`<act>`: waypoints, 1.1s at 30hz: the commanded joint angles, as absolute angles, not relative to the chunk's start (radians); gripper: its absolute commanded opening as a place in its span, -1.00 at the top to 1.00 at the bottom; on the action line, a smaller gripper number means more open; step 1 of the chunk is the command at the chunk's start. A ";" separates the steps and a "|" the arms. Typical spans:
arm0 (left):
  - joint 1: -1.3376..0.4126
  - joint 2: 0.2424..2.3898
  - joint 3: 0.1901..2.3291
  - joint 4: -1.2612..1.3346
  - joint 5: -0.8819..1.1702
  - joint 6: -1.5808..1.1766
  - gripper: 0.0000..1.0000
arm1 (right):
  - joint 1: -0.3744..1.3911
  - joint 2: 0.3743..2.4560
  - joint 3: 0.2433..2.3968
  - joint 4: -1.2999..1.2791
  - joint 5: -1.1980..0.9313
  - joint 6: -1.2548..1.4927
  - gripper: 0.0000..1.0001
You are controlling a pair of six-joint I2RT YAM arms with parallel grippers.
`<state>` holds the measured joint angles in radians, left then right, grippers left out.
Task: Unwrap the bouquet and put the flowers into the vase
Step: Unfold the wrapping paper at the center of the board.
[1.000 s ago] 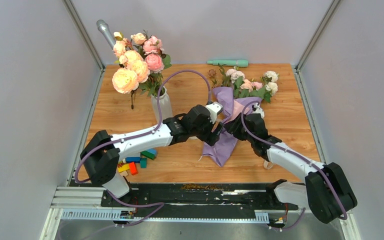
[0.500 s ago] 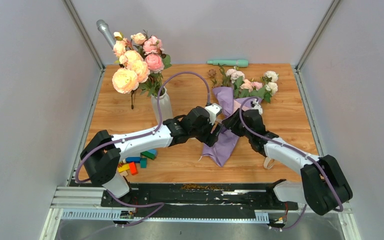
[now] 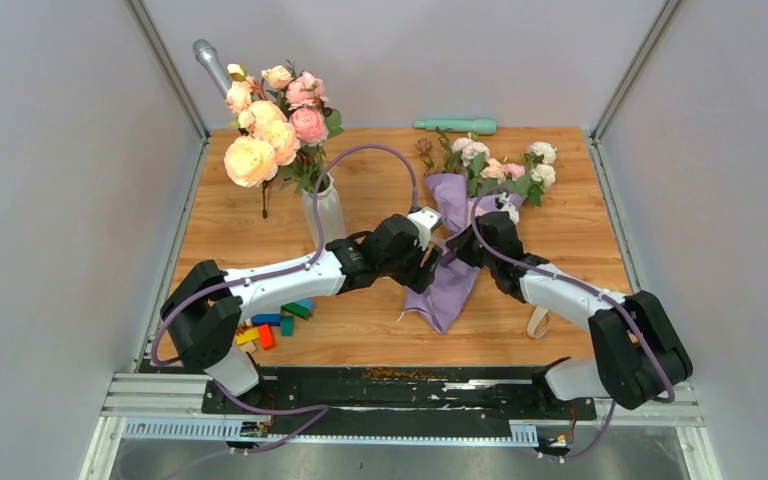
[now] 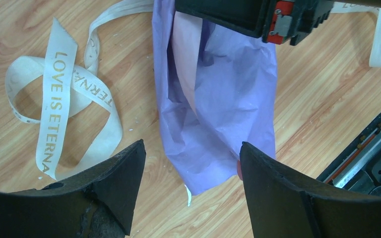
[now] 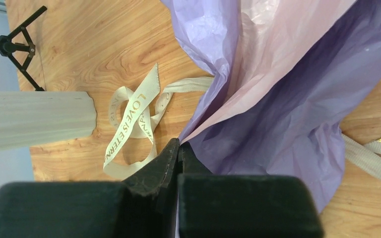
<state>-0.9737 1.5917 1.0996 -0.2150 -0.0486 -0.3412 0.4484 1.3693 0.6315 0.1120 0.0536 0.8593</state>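
The bouquet lies still wrapped mid-table, its lilac paper [image 3: 450,285] folded around the stems with some of the pink inner side [image 5: 273,59] showing. The flowers [image 3: 500,168], small white and pale pink roses, rest at the paper's far end. My left gripper [image 4: 191,148] hangs open over the paper's near tip [image 4: 218,144], and its right finger hovers above the paper's edge. My right gripper [image 5: 178,144] is shut, pinching the paper's side edge. Loose beige ribbon [image 4: 54,99] lies beside the paper. The ribbed white vase [image 3: 325,212] stands to the left, holding larger blooms.
Large peach and pink blooms [image 3: 270,120] fill the vase. Coloured blocks [image 3: 275,325] lie near the left arm's base. A teal stick [image 3: 455,125] lies at the back edge, and a second ribbon piece [image 3: 538,325] sits by the right arm.
My right gripper has closed from partly open and reached farther in onto the paper's edge. The left gripper has narrowed slightly and stays over the paper's tip.
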 commanded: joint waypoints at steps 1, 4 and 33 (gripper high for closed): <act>-0.976 1.575 1.111 -0.177 -0.070 -0.375 -0.53 | 0.441 1.286 0.619 0.105 0.098 0.849 1.00; -0.975 1.593 1.124 -0.169 -0.084 -0.388 -0.50 | 0.438 1.211 0.569 0.085 0.118 0.847 1.00; -0.955 1.945 1.407 -0.121 -0.142 -0.395 -0.05 | 0.434 0.857 0.455 -0.212 0.278 0.772 1.00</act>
<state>-0.9646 1.9076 1.3434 -0.1501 -0.1230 -0.4137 0.4370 0.8967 0.4492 -0.1326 0.2001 0.8028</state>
